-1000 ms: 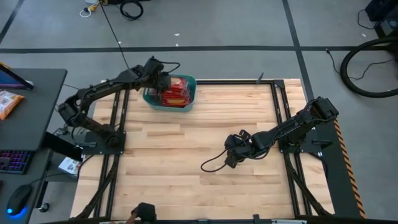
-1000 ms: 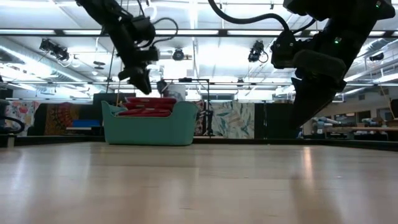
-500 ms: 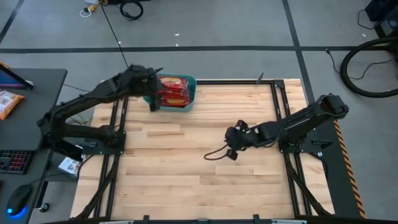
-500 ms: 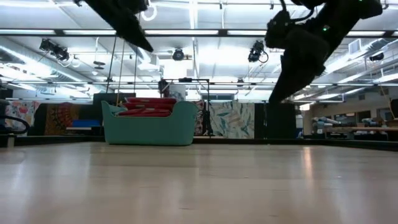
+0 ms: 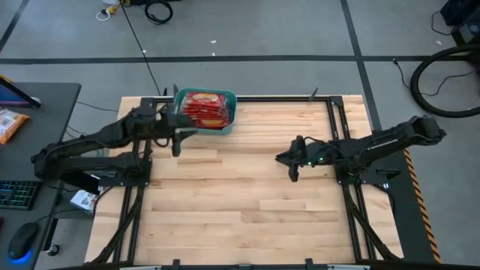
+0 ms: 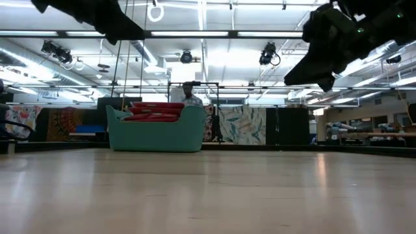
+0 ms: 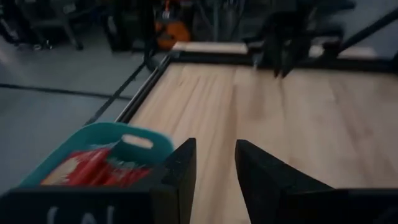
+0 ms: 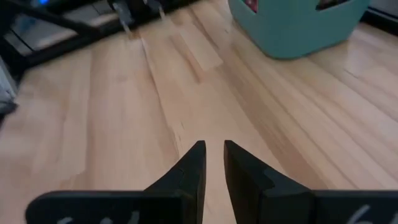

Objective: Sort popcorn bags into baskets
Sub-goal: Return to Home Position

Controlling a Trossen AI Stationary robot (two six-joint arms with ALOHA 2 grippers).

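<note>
- Left arm stretched low and long across its side of the table (image 5: 247, 210), with the left claw (image 5: 178, 144) raised off the wood; its fingers (image 7: 180, 174) stand apart and I see nothing between them
- Right arm reaches in from the far side much the same way, and the right claw (image 5: 292, 169) is also off the wood; its fingers (image 8: 196, 165) show only a narrow slit between them, nothing held
- The basket (image 5: 229, 120) sits just beside the left claw and well apart from the right claw, which faces it across open boards
- The popcorn bags (image 5: 204, 109) lie stacked inside the basket, heaped to the rim
- From table height both arms are dark shapes cut off at the top edge, so I cannot read either claw there
- That same view shows the red stack poking above the basket wall (image 6: 156, 136), and a person (image 6: 189, 96) beyond the table, partly hidden behind it
- The right wrist camera crops the basket's top, so its contents barely show there
</note>
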